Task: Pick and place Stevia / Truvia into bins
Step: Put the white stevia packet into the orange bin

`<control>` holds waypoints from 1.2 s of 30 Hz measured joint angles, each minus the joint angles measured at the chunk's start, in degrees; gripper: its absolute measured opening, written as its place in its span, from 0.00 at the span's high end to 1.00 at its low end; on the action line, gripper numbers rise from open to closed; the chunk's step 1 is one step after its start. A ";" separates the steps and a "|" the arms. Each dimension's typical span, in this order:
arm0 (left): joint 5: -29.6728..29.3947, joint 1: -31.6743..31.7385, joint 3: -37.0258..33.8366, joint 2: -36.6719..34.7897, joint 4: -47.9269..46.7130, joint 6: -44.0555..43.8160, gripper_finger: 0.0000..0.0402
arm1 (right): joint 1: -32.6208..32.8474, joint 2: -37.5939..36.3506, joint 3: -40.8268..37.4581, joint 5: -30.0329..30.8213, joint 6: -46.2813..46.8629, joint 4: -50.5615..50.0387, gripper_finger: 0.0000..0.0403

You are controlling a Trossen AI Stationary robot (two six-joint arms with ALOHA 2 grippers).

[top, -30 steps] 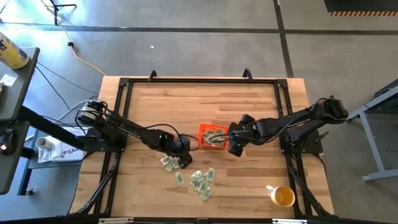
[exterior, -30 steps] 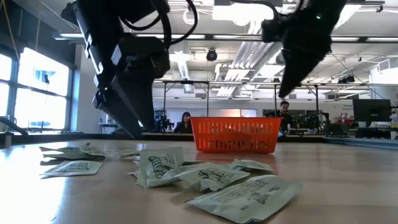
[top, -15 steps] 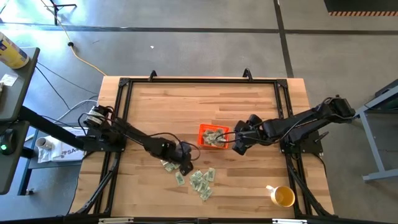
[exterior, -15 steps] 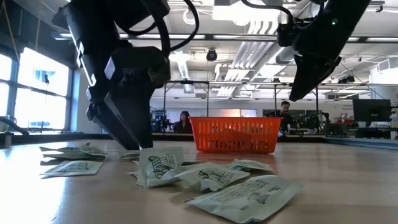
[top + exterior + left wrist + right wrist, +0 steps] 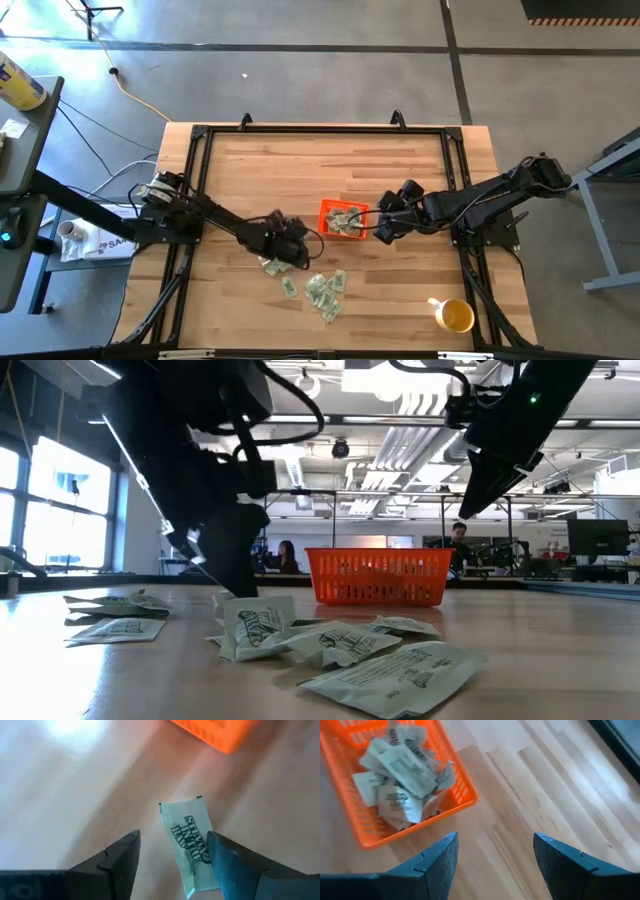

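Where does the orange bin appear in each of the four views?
High view: orange bin at the table's middle, between the left gripper and right gripper.
Low view: centre, beyond the loose packets.
Left wrist view: only a corner at the top edge.
Right wrist view: upper left, packets inside.
Shared landmark: the wooden table.

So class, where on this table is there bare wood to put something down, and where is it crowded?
Bare: the wide strip behind the orange bin, and the front left corner. Crowded: the loose packets in front of the bin, with both arms reaching in at its sides, and the cup at the front right corner.
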 joint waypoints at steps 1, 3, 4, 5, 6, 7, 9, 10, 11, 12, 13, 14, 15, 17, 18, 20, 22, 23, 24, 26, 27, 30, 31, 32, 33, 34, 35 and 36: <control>-1.40 0.20 -0.02 0.06 -0.36 0.66 0.35 | 0.00 0.00 0.00 0.37 0.61 -0.53 0.38; -2.48 0.85 0.01 0.08 -1.70 1.27 0.37 | 0.02 0.00 0.00 0.93 2.06 -1.40 0.38; -2.49 1.35 0.01 0.04 -2.38 1.30 0.39 | 0.18 0.00 0.00 1.29 2.89 -1.68 0.38; -2.39 2.12 0.01 0.00 -2.69 1.53 0.41 | 0.29 0.00 0.00 1.48 3.51 -1.94 0.38; -2.31 2.94 0.01 -0.01 -2.85 2.34 0.44 | 0.40 0.00 0.00 1.47 4.14 -2.15 0.38; -2.04 3.72 0.01 -0.01 -2.70 3.51 0.48 | 0.60 -0.02 0.00 1.43 4.67 -2.19 0.38; -0.21 5.16 0.01 -0.05 -1.56 6.20 0.55 | 1.00 -0.02 0.00 1.43 6.24 -2.18 0.38; 0.76 5.90 0.03 -0.05 -1.05 7.40 0.59 | 1.31 -0.02 0.00 1.45 7.16 -2.20 0.38; 1.90 6.56 0.03 -0.12 -0.61 8.44 0.64 | 1.66 -0.02 0.00 1.47 8.18 -2.23 0.38; 3.16 7.25 0.03 -0.16 -0.06 9.28 0.68 | 2.04 -0.02 0.00 1.49 9.22 -2.23 0.38; 4.45 7.96 0.07 -0.18 0.76 10.15 0.73 | 2.55 -0.02 0.00 1.62 10.41 -2.24 0.38; 5.66 8.69 0.11 -0.20 1.64 11.14 0.77 | 3.09 -0.02 0.00 2.01 11.68 -2.30 0.38; 6.89 9.34 0.25 -0.42 2.10 12.23 0.82 | 3.75 -0.02 0.00 2.64 13.05 -2.36 0.38; 9.53 10.44 1.04 -0.96 1.63 14.14 0.92 | 5.25 -0.02 0.00 4.09 15.79 -2.78 0.38; 10.35 10.85 1.84 -1.09 1.19 14.82 0.94 | 5.99 -0.02 0.00 4.72 17.29 -3.15 0.38; 10.84 11.70 3.78 -2.12 -1.07 16.25 0.95 | 7.45 -0.02 0.00 5.86 20.16 -4.13 0.38; 11.08 12.38 6.83 -3.80 -2.37 18.30 0.93 | 8.82 -0.15 0.00 7.02 22.71 -5.01 0.38; 11.10 12.72 8.18 -4.61 -2.90 19.59 0.92 | 9.43 -0.29 0.00 7.35 23.73 -5.55 0.38; 11.19 13.04 9.48 -5.29 -3.81 20.92 0.92 | 9.93 -0.41 0.02 7.69 24.52 -5.81 0.38; 11.45 13.56 12.41 -5.99 -5.02 23.71 0.94 | 10.90 -1.06 0.02 8.56 25.68 -6.70 0.38; 11.76 13.91 14.09 -6.40 -5.46 24.92 0.95 | 11.28 -1.30 0.02 8.97 26.04 -7.09 0.38; 14.26 15.09 19.62 -7.02 -4.79 28.16 0.95 | 11.93 -3.00 0.02 9.81 26.37 -7.82 0.38; 14.94 15.46 21.02 -7.02 -4.94 29.15 0.95 | 11.96 -3.62 0.02 10.18 26.24 -7.97 0.38; 15.16 15.85 22.05 -6.71 -5.29 30.13 0.94 | 11.96 -4.20 0.02 10.43 25.98 -8.06 0.38; 15.09 16.30 22.95 -5.92 -5.38 30.94 0.93 | 11.96 -4.62 0.02 10.50 25.40 -8.16 0.38; 15.13 16.91 23.49 -5.24 -5.12 31.22 0.93 | 11.95 -5.01 0.02 10.50 25.06 -8.42 0.38; 15.59 17.62 23.48 -4.92 -5.85 31.03 0.92 | 11.87 -5.30 0.02 10.54 24.85 -8.75 0.38; 16.76 18.29 23.23 -4.84 -6.92 30.81 0.93 | 11.78 -5.54 0.03 10.63 24.86 -9.21 0.38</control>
